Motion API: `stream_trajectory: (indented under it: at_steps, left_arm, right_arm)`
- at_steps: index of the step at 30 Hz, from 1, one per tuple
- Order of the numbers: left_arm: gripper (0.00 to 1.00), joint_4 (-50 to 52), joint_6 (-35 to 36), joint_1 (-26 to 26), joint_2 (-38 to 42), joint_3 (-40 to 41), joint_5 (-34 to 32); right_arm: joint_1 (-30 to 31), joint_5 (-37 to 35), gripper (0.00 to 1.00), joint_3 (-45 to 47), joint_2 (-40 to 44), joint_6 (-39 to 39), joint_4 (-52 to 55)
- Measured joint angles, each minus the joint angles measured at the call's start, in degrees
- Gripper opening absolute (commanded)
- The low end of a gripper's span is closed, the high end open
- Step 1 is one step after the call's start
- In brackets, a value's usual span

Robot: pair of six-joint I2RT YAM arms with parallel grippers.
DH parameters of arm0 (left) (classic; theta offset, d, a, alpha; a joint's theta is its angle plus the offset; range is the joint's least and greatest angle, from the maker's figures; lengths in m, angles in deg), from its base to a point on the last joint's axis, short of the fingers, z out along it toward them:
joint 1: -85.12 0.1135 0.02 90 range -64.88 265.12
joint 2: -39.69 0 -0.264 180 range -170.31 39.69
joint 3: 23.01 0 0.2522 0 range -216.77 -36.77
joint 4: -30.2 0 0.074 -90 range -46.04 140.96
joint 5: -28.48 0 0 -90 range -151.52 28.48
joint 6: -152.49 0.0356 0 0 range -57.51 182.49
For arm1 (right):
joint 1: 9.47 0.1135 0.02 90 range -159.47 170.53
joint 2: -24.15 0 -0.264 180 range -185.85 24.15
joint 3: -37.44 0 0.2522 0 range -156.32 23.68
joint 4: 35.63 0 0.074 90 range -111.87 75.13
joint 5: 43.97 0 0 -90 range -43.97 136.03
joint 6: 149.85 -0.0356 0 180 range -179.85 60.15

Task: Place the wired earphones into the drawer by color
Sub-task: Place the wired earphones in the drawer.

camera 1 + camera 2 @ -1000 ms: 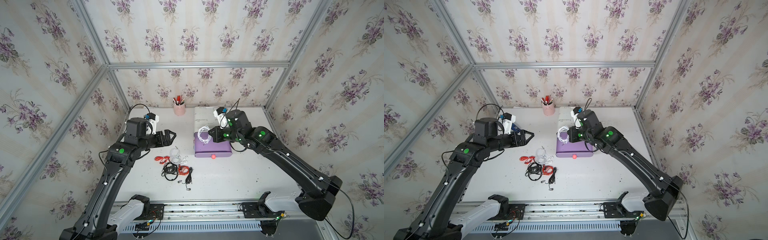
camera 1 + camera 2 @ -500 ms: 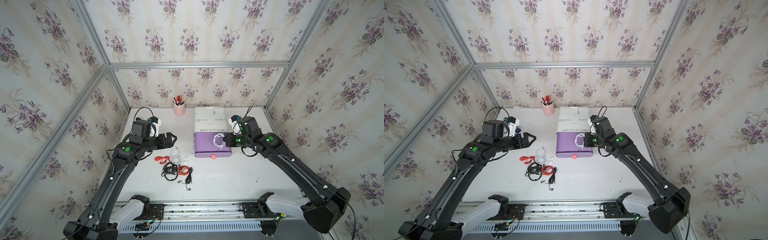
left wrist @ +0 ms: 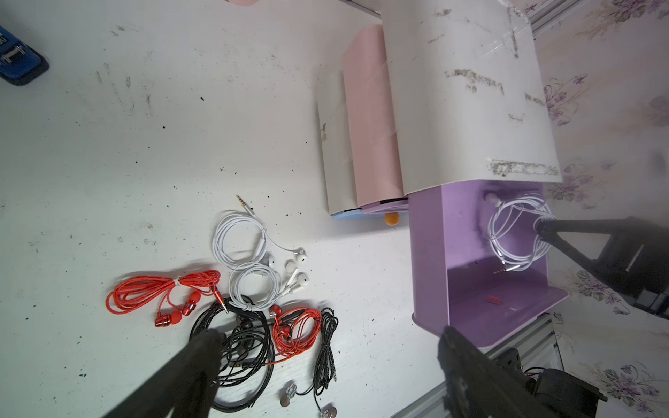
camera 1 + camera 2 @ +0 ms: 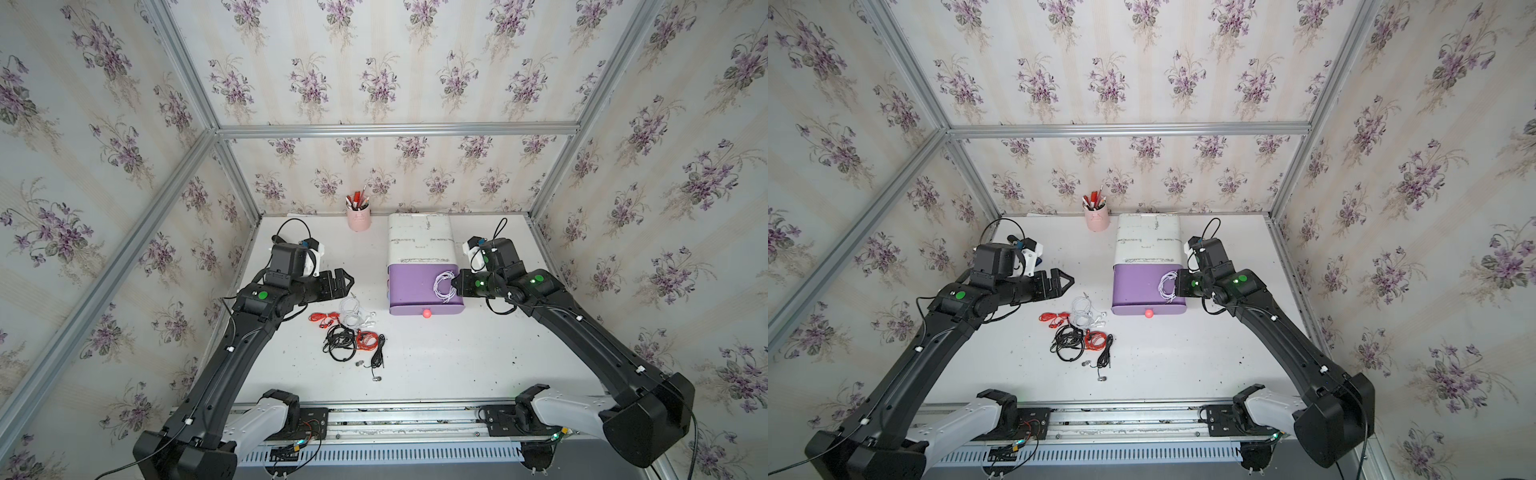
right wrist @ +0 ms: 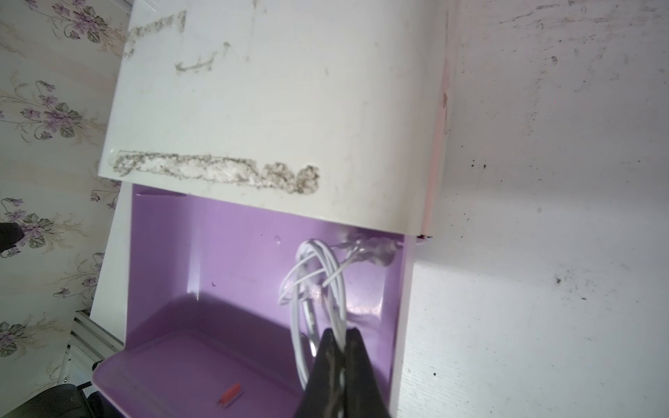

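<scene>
The white drawer unit [image 4: 419, 241] stands at the back with its top purple drawer [image 4: 409, 286] pulled out. My right gripper [image 5: 342, 334] is shut on a white coil of wired earphones [image 5: 315, 275], which hangs inside that drawer by its right wall, as both top views show [image 4: 1168, 286]. More wired earphones lie left of the drawer: white [image 4: 353, 311], red-orange [image 4: 324, 319] and black [image 4: 338, 343]. My left gripper [image 4: 347, 280] hovers open above this pile. In the left wrist view its fingers [image 3: 206, 347] stand wide apart over the black coils [image 3: 239, 347].
A pink pen cup [image 4: 358, 216] stands at the back wall left of the drawer unit. A light blue drawer with an orange knob [image 3: 391, 218] sits shut below. A small red scrap [image 5: 228, 394] lies on the open drawer's floor. Frame rails [image 4: 415, 415] edge the table's front.
My right gripper has swung from the drawer's left side to its right side and down, carrying the white earphones into the drawer. The left arm shifted slightly toward the pile, still open.
</scene>
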Motion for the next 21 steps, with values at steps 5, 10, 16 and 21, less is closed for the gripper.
stream_trajectory:
  at_steps: [5, 10, 16, 21]
  left_arm:
    - [0.95, -1.1, 0.0, 0.0, -0.6, 1.1, 0.0]
    - [0.95, -2.2, 0.0, 0.0, -1.2, 1.3, 0.0]
    - [0.96, -2.3, 0.0, 0.0, -2.5, 1.4, 0.0]
    - [0.96, -2.1, 0.2, 0.0, -4.7, 1.2, -1.4]
  right_arm:
    - [0.0, 0.4, 0.17, 0.5, -0.3, 0.0, -0.7]
    - [-0.1, 0.6, 0.33, 0.7, -0.7, 0.1, -0.8]
    - [-0.1, 0.5, 0.44, -0.4, -0.7, 0.2, -0.7]
    - [-0.2, -0.8, 0.51, -2.8, -0.7, 0.7, 0.0]
